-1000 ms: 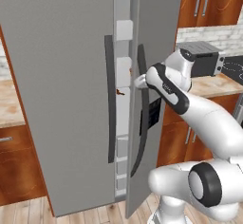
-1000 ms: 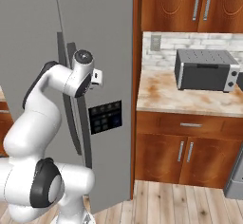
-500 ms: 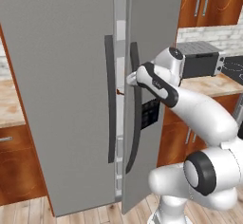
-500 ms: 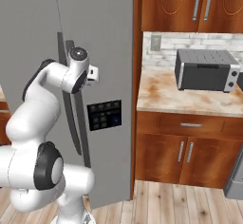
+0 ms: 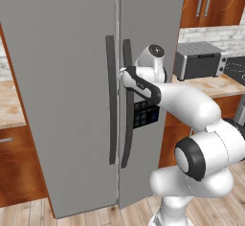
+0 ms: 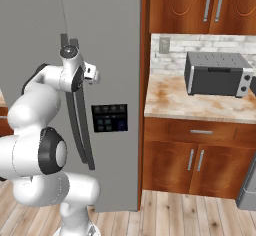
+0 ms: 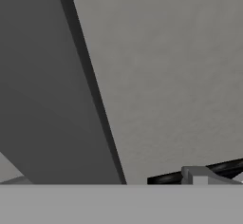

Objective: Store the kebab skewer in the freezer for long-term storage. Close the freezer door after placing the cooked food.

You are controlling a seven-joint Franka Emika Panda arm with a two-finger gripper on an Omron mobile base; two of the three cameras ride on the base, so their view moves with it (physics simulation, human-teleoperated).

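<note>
we are in a home kitchen, rendered in simulation, facing a tall matte grey side-by-side fridge [image 5: 62, 76] whose narrow freezer door [image 6: 112, 70] carries a long dark vertical handle [image 5: 127, 100] and a dark dispenser panel [image 6: 109, 118]. to its right we see reddish-brown wooden cabinets [image 6: 190, 162] with slim metal pulls below a mottled beige stone counter [image 6: 190, 102], more wooden cabinets [image 6: 200, 5] above it, and a pale brick backsplash [image 6: 175, 50] with a wall outlet [image 6: 164, 44]. a grey toaster oven [image 6: 217, 74] sits on the counter, and the floor [image 6: 200, 215] is light wood planks.
</note>
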